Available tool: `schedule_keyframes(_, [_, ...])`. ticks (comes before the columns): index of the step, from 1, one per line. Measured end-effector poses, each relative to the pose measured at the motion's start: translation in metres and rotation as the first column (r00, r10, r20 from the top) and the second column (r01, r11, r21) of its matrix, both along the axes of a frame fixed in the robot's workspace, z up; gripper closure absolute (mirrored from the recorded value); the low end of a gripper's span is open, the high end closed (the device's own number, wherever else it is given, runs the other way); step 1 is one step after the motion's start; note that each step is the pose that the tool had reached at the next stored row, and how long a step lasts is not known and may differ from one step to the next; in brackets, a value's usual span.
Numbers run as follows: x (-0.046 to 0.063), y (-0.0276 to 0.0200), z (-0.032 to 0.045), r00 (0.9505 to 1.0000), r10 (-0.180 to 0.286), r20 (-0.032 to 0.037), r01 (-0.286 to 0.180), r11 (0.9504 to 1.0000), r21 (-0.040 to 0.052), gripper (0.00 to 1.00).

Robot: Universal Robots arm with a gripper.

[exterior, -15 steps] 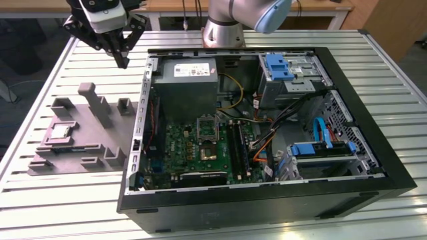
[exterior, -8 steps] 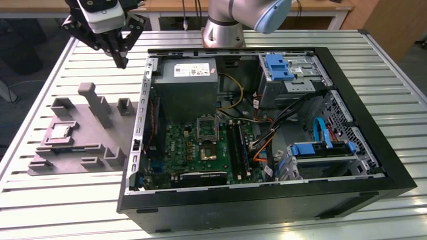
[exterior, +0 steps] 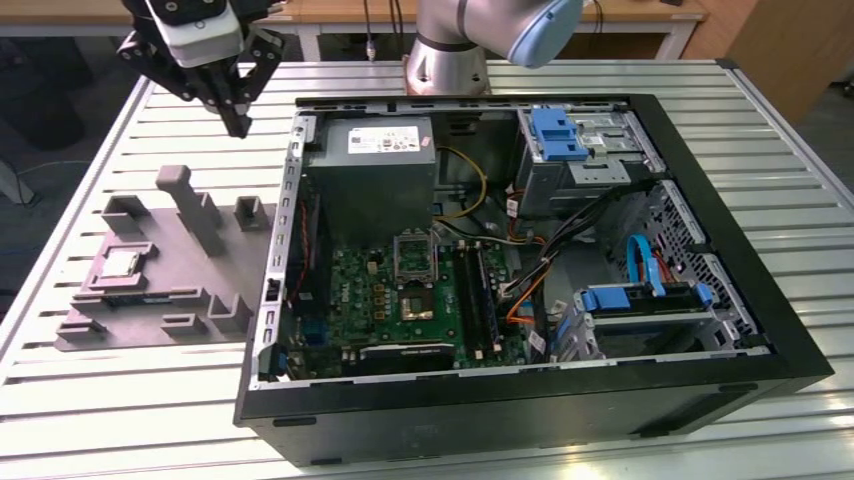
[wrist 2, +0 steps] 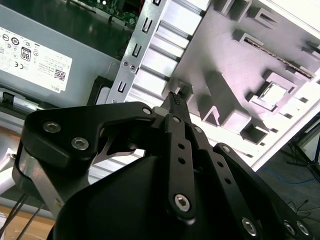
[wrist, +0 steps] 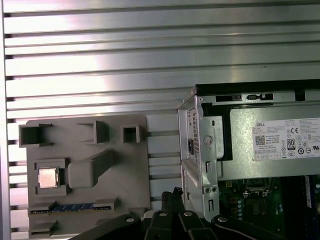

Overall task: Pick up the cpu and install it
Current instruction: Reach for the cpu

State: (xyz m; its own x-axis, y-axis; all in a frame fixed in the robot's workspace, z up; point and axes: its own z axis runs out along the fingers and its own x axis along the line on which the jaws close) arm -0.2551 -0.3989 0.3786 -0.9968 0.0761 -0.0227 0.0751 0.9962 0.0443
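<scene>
The gripper point(exterior: 240, 128) hangs above the desk point(exterior: 134, 420) near its far edge, beside the open computer case point(exterior: 534, 400). Its fingers are pressed together at the tips and hold nothing. The cpu point(exterior: 124, 263) lies flat in a square pocket of the grey moulded tray point(exterior: 160, 300), well apart from the gripper and toward the desk's edge on the exterior view's left. By my judgement, a good reach means opening the fingers wider than the chip, squaring them to its sides clear of the tray's upright posts point(exterior: 194, 205), and coming straight down so that only its edges are pinched.
</scene>
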Motion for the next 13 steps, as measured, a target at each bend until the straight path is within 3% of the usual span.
schedule_keyframes(13, [-0.0011,0.0,-0.0003,1.0,0.0,0.0,0.0,1.0,0.0,0.89])
